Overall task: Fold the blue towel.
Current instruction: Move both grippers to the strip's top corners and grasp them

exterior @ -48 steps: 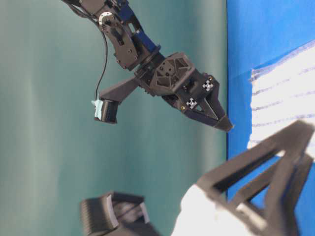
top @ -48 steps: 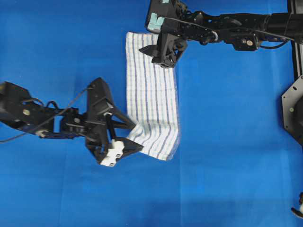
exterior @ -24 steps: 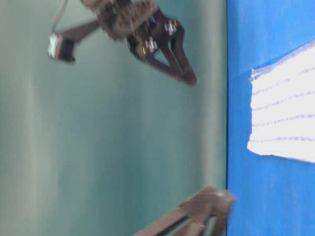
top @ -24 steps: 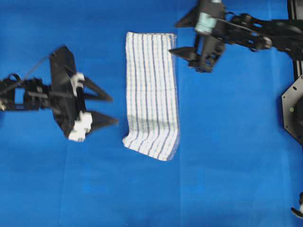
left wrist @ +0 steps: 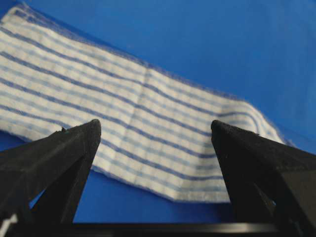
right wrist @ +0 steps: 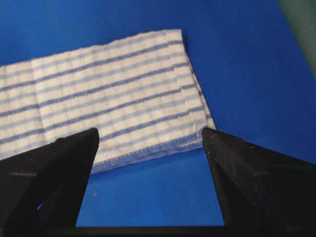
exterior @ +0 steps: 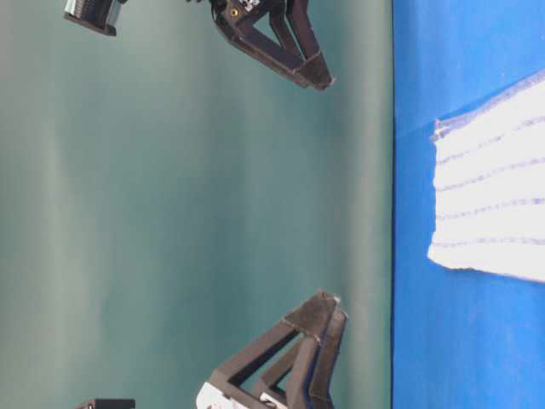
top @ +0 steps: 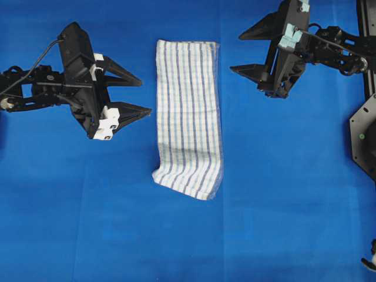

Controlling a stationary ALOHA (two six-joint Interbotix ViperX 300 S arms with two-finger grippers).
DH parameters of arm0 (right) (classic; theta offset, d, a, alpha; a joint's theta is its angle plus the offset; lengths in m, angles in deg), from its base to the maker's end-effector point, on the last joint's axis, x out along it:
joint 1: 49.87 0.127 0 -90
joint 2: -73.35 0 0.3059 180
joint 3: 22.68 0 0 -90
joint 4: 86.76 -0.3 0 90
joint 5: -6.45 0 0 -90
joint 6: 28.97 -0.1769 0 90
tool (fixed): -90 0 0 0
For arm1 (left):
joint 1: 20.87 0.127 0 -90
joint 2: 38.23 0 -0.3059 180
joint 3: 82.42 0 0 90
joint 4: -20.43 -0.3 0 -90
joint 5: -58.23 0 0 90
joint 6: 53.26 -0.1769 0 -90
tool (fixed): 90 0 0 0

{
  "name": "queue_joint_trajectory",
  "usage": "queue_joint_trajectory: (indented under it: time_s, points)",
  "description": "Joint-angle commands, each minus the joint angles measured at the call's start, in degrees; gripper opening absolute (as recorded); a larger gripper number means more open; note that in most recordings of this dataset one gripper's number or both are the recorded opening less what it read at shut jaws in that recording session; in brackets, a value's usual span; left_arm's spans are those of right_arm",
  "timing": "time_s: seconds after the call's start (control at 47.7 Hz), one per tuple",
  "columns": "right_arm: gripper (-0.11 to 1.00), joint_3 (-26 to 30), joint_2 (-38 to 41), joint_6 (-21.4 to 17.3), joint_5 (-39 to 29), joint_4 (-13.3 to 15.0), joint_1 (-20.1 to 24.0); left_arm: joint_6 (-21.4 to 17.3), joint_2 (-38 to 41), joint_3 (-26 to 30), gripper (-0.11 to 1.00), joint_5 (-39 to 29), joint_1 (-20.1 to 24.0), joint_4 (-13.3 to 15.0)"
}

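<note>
Since 1 s ago: both arms pulled back off blue towel (top: 188, 117), now clear of it. Left gripper (top: 135, 96) wide open, empty; right gripper (top: 245, 51) same. Towel folded narrow, mid blue table cover (top: 282, 205), between grippers. No readable writing.

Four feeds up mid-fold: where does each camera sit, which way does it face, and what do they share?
Overhead: above the table, looking straight down; towel lies between open left gripper and open right gripper, both clear of it.
Table-level: low at the table's edge, picture turned sideways; towel end, both grippers' fingers against a green backdrop.
Left wrist: behind its own fingers, facing the towel.
Right wrist: behind its own fingers, facing the towel's end.
Shared: the towel shows in all four.
</note>
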Motion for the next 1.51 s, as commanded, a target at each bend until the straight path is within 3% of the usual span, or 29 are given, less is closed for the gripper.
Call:
queue_joint_trajectory:
  time_s: [0.0, 0.126, 0.314, 0.545, 0.943, 1.362, 1.488]
  points:
    - [0.87, 1.1, -0.3, -0.1, 0.9, -0.2, 0.1, -0.4, -0.3, 1.4, 0.88, 0.3, 0.7, -0.1]
    - [0.87, 1.3, 0.3, -0.1, 1.2, -0.2, 0.1, -1.2, -0.3, 1.6, 0.88, 0.4, 1.9, -0.1]
    - [0.87, 2.1, 3.6, -0.1, 4.7, -0.2, -1.4, -4.9, 1.1, 2.5, 0.88, 2.1, 7.2, -0.2]
    - [0.87, 5.4, 12.5, -0.1, 7.3, -1.1, -3.4, -10.9, 10.0, 6.3, 0.88, 4.7, 13.8, -0.2]
    - [0.86, 8.3, 24.1, -0.1, 13.4, -3.7, -4.7, -11.0, 27.2, 13.4, 0.88, 8.4, 18.1, -0.2]
    - [0.74, 10.2, 31.1, -0.2, 15.0, -7.0, -4.2, -10.9, 30.2, 13.8, 0.86, 10.5, 18.4, -0.2]
    - [0.63, 10.7, 32.0, -0.1, 14.9, -7.1, -3.5, -10.9, 30.3, 13.7, 0.79, 10.5, 18.4, -0.1]
